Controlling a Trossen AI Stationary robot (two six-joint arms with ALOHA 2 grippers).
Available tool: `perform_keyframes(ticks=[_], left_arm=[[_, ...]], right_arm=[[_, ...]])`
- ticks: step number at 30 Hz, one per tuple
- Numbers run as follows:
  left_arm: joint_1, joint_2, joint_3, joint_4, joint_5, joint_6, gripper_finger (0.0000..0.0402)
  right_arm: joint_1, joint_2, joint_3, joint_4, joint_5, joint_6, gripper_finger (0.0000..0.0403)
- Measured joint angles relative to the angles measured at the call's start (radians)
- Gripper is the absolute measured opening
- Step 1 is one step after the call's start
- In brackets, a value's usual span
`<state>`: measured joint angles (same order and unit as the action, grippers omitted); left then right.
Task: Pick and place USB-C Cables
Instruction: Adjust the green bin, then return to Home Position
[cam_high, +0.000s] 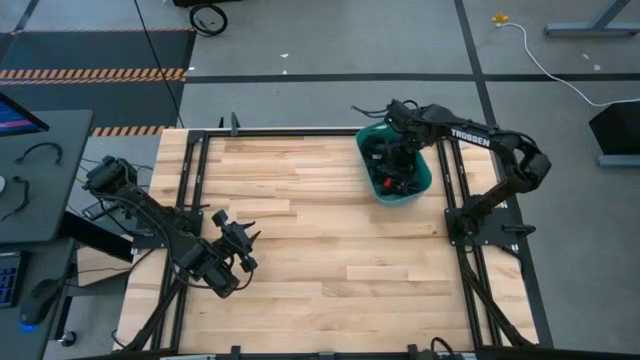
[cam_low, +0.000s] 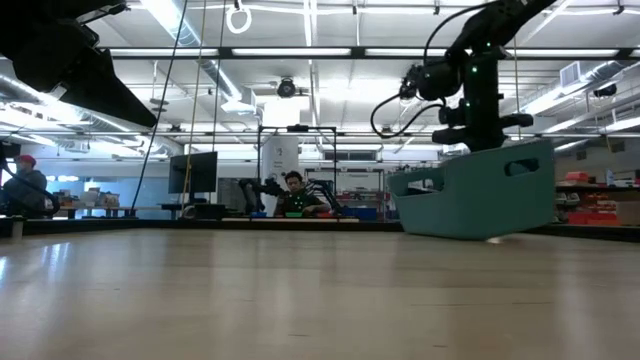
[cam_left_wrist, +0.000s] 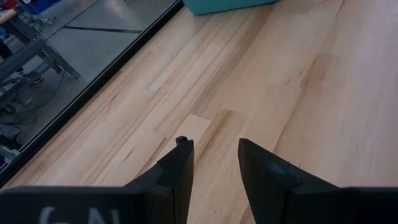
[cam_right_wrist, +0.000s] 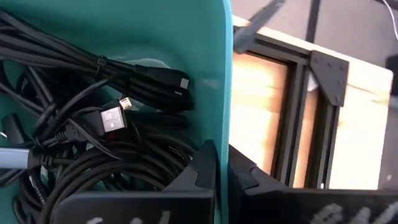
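The teal bin (cam_high: 367, 150) stands at the table's far right, also in the low view (cam_low: 480, 195). Several black USB-C cables (cam_right_wrist: 93, 143) lie tangled inside it, some with plugs showing and a red part (cam_high: 386, 185). My right gripper (cam_right_wrist: 222, 165) reaches down into the bin (cam_high: 403, 155), its fingers close together astride a bin wall (cam_right_wrist: 211, 62). My left gripper (cam_high: 243, 250) hovers open and empty over bare wood near the table's near left, as its wrist view (cam_left_wrist: 214, 155) shows. My right gripper appears to pinch the bin's side wall at its rim (cam_right_wrist: 219, 140), one finger (cam_right_wrist: 202, 165) inside the bin and one (cam_right_wrist: 244, 174) outside. The fingers come from above, pointing down. The fingers hide the place of contact itself. It touches no cable.
A black metal frame (cam_high: 190, 200) borders the wooden top; its rails and a corner bracket (cam_right_wrist: 329, 74) lie just beyond the bin. A long white cord with a yellow end (cam_high: 520, 40) lies on the floor. People sit in the room behind (cam_low: 293, 195). Bare wood (cam_high: 330, 230) fills the middle.
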<state>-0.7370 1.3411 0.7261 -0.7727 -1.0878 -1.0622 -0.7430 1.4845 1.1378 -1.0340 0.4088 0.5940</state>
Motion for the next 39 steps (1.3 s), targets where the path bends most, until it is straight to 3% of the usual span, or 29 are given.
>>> perform_keyframes(ticks=[10, 14, 21, 27, 30, 33, 39], left_arm=[[-0.001, 0.0, 0.0, 0.003, 0.0, -0.001, 0.0133], [-0.001, 0.0, 0.0, 0.012, 0.0, -0.001, 0.0133], [-0.001, 0.0, 0.0, 0.016, 0.0, -0.001, 0.0133], [-0.001, 0.0, 0.0, 0.031, 0.0, -0.002, 0.0133], [-0.001, 0.0, 0.0, 0.031, 0.011, -0.008, 0.0133], [-0.001, 0.0, 0.0, 0.03, 0.011, -0.012, 0.0133], [-0.001, 0.0, 0.0, 0.03, 0.011, -0.027, 0.0133]], right_arm=[[-0.026, -0.001, -0.037, 0.006, -0.028, 0.224, 0.0005], [-0.026, -0.001, -0.064, 0.009, -0.023, 0.248, 0.0024], [-0.026, -0.026, -0.055, 0.017, 0.007, 0.136, 0.0106], [-0.008, -0.16, -0.05, 0.013, 0.024, -0.04, 0.0149], [0.09, -0.272, -0.079, 0.015, 0.013, -0.094, 0.0149], [0.264, -0.392, -0.149, 0.067, 0.014, -0.061, 0.0138], [0.705, -0.591, -0.367, 0.414, 0.006, -0.039, 0.0093]])
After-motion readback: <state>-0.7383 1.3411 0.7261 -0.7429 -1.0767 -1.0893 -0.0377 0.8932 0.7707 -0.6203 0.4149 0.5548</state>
